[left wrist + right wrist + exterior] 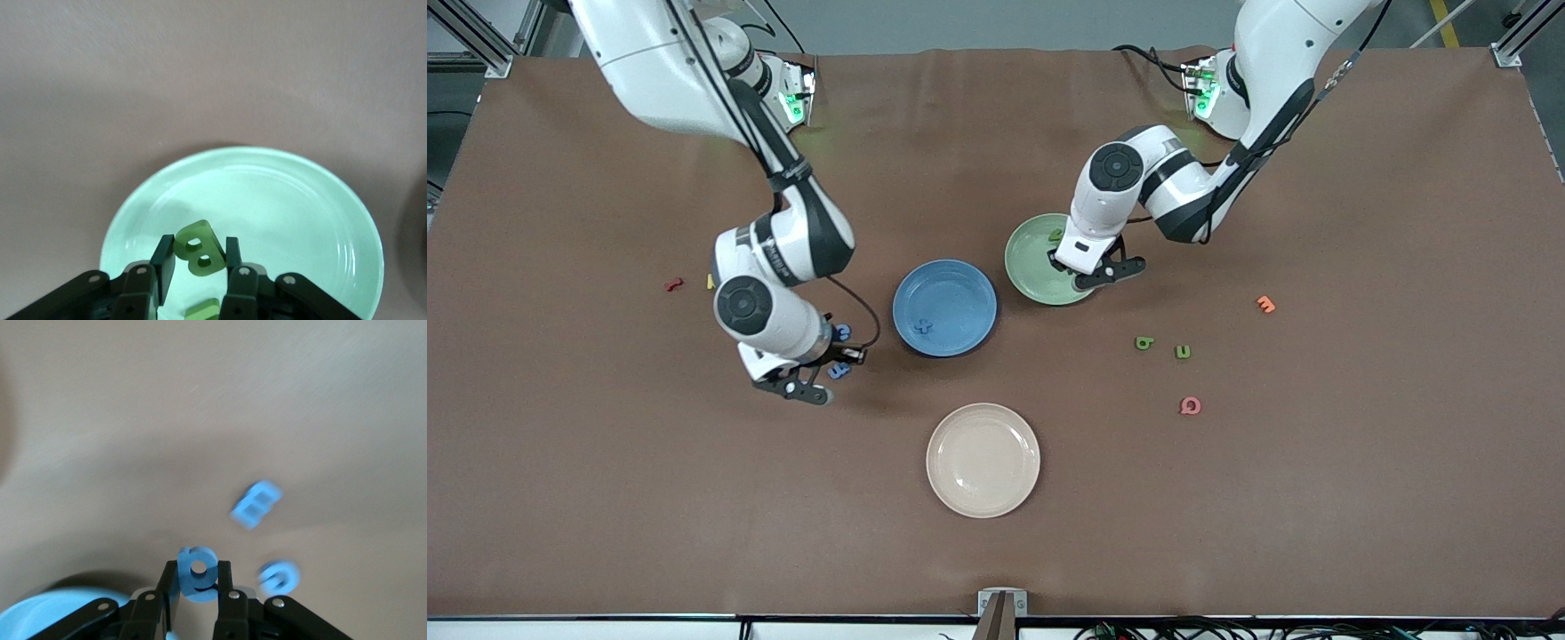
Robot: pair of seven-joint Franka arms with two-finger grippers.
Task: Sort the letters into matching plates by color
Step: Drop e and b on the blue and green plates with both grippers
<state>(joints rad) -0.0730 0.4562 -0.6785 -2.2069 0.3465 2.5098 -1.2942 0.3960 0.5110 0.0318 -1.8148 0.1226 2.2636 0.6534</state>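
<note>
Overhead, the left hand [198,267] pinches a green letter [198,248] upright between its fingers, long axis tilted, over the green plate [300,213]. Meanwhile the right hand [197,587] clamps a blue letter [197,572] upright above the surface [605,489], beside the blue plate [945,308].

A high camera is facing me across the table [1316,498], taking in everything. My left wrist camera is looking closely down onto the green plate [320,200], my right onto tabletop beside the blue plate [40,613]; both plates [1024,258] [960,284] are showing from above too.
</note>
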